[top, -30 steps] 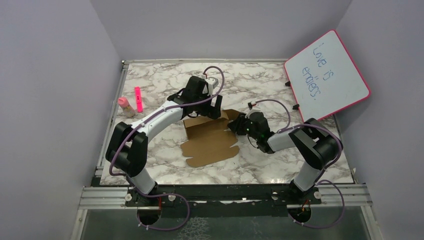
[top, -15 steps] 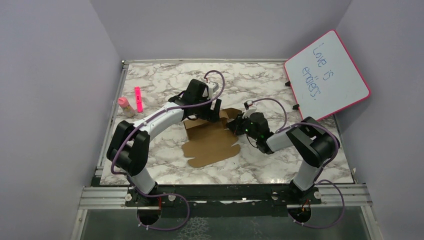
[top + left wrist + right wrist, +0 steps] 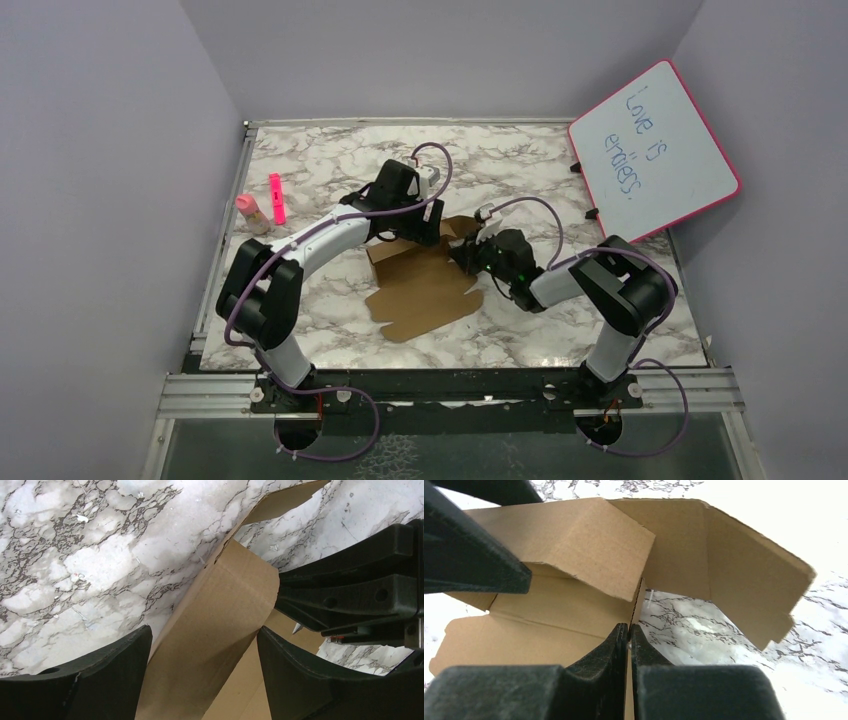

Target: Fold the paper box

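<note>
The paper box is a flat brown die-cut sheet mid-table, with its far panels raised. My left gripper is over its far edge. In the left wrist view the left gripper is open, and a raised cardboard flap stands between its fingers. My right gripper is at the sheet's right far corner. In the right wrist view the right gripper is shut on the thin edge of a cardboard panel. A bent side flap stands to the right of it. The right gripper's body also shows in the left wrist view.
A pink-framed whiteboard leans at the back right. A pink marker and a small pink-capped bottle lie at the left edge of the marble table. Purple walls close in three sides.
My right gripper has moved left with the cardboard edge. My left gripper has shifted slightly nearer over the raised flap. The sheet has turned a little.
</note>
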